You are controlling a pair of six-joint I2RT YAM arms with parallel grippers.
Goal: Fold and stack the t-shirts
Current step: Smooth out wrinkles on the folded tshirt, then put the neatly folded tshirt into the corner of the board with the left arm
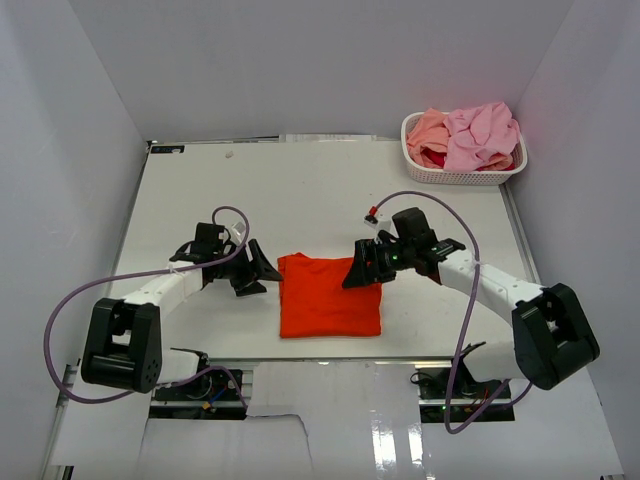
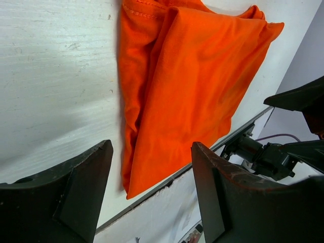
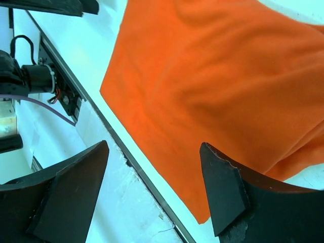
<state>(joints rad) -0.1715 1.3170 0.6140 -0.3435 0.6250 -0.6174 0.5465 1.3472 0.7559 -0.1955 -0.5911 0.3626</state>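
At the centre of the top view, just above the near edge of the white table (image 1: 330, 190), you see the orange-red t-shirt (image 1: 330, 297) lying flat, folded into a compact, roughly square packet with its top edge slightly rumpled. To its left, the left gripper (image 1: 256, 270) stands just beside the packet's left edge, its jaws spread wide with nothing between them. At the packet's upper right corner, the right gripper (image 1: 362, 268) overlaps the cloth in this view, its jaws likewise parted and empty; you cannot tell from above whether its fingers touch the fabric. In the left wrist view, the left gripper (image 2: 152, 195) shows two dark fingers (image 2: 76, 197) at the bottom of the frame, well apart, and beyond the gap the orange-red t-shirt (image 2: 192, 86) runs from top centre towards the lower middle, a folded layer visible along its left side. In the right wrist view, the right gripper (image 3: 154, 190) also shows its fingers (image 3: 223, 187) held wide at the bottom, with the orange-red t-shirt (image 3: 217, 86) filling the upper right of the frame, free of both fingers. At the upper right of the top view, well apart from the packet, a white basket (image 1: 462, 177) holds a light pink shirt (image 1: 482, 135), a salmon-peach shirt (image 1: 428, 128) and a dark red shirt (image 1: 433, 158), all heaped loosely and unfolded.
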